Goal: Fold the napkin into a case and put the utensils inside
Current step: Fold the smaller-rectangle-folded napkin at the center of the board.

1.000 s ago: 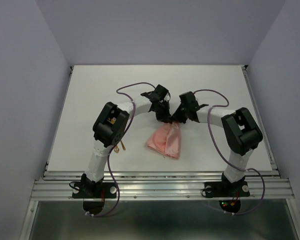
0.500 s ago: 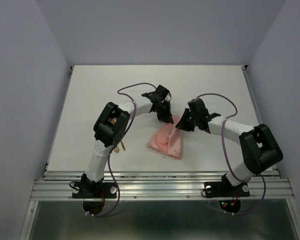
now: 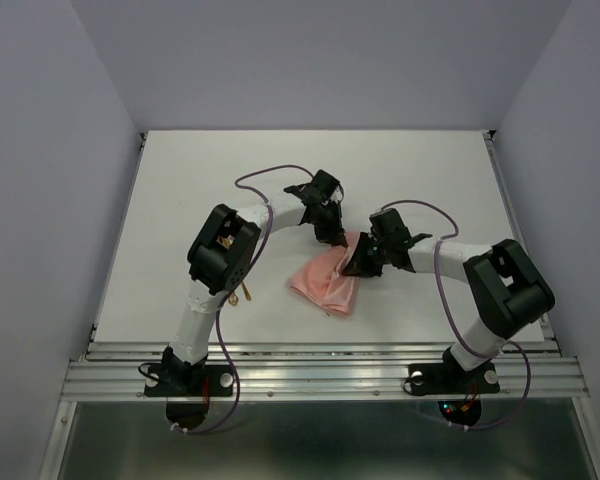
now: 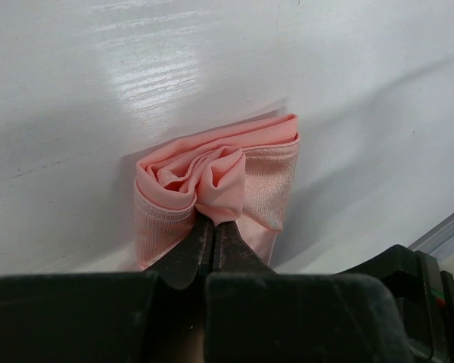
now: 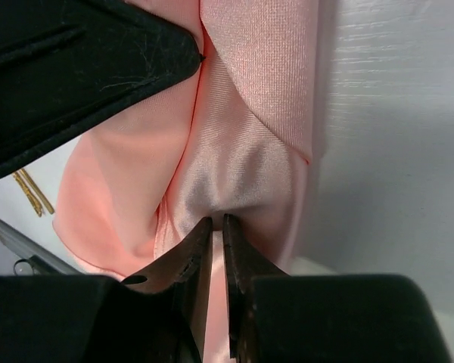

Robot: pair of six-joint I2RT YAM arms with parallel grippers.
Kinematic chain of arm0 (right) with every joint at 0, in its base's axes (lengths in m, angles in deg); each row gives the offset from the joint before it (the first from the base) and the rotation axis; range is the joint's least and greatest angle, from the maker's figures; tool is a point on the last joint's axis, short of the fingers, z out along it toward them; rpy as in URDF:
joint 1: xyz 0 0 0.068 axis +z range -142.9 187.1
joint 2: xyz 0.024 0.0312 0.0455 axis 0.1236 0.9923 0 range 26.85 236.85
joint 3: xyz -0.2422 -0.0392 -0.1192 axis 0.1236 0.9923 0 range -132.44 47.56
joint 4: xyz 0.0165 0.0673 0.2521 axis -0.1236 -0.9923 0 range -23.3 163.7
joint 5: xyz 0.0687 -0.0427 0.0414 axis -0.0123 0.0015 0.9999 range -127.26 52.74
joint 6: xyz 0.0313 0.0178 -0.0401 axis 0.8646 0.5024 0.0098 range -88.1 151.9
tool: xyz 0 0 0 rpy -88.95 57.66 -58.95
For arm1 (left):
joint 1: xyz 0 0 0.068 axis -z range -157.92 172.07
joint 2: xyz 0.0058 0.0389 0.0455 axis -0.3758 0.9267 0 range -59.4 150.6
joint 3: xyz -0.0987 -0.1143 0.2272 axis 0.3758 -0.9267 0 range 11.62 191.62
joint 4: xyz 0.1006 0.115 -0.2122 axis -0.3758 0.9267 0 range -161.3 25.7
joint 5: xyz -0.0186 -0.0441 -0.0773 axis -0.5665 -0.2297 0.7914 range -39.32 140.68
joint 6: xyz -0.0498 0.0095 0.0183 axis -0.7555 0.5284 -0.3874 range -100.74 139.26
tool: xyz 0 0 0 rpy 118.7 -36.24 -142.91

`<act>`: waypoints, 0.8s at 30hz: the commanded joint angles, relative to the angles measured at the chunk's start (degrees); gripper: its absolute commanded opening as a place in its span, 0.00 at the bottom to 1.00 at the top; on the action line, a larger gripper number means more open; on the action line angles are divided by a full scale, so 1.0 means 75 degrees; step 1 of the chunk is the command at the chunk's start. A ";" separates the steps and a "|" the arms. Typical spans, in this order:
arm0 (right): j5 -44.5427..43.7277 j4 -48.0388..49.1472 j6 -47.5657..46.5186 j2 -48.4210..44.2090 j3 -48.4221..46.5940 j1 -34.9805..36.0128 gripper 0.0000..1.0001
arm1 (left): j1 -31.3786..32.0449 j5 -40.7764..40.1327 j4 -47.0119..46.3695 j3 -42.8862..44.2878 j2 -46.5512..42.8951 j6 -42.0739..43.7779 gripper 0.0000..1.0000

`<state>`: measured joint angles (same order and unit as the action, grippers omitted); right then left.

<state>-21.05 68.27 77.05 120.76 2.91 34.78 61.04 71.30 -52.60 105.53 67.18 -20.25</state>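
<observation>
The right tool point(image 3: 356, 264) has come back in from the right. It now presses, shut and empty, against the right side of the napkin point(image 3: 323, 284). The left tool point(image 3: 330, 236) is squeezed tight on a bunch of cloth at the far edge. The napkin lies crumpled mid-counter point(image 3: 180, 190), not folded neatly yet. I think the left tool should hold still while the right one stays low and pushes the cloth left. The utensils point(image 3: 242, 293) lie left of it, apart.

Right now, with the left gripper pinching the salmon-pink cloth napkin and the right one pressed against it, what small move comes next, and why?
Probably move the right gripper slightly further left against the napkin: only the left gripper holds the bunched salmon-pink cloth napkin, so the right one can push the loose cloth over.
</observation>
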 commanded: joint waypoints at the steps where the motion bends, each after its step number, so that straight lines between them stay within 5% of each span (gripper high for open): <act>1: -0.0402 -0.0283 -0.0230 -0.0519 -0.0059 0.0106 0.17 | 0.0044 -0.0617 0.0354 0.0053 0.0056 0.0170 0.00; 10: -0.0357 -0.0565 -0.0359 -0.1002 -0.0388 0.0317 0.18 | 0.0032 -0.0945 0.0507 0.0194 -0.0050 0.0299 0.00; 18: 0.0347 0.0266 0.0050 0.0296 -0.0013 0.0387 0.18 | 0.0032 -0.1027 0.0589 0.0287 -0.0097 0.0299 0.00; 24: -0.0565 -0.0141 0.0226 0.0756 0.0000 0.0387 0.17 | 0.0032 -0.1086 0.0682 0.0334 -0.0225 0.0287 0.00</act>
<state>-19.45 71.46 78.58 123.32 2.17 36.86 61.41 67.71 -50.65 106.92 67.18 -19.77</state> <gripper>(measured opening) 0.173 0.036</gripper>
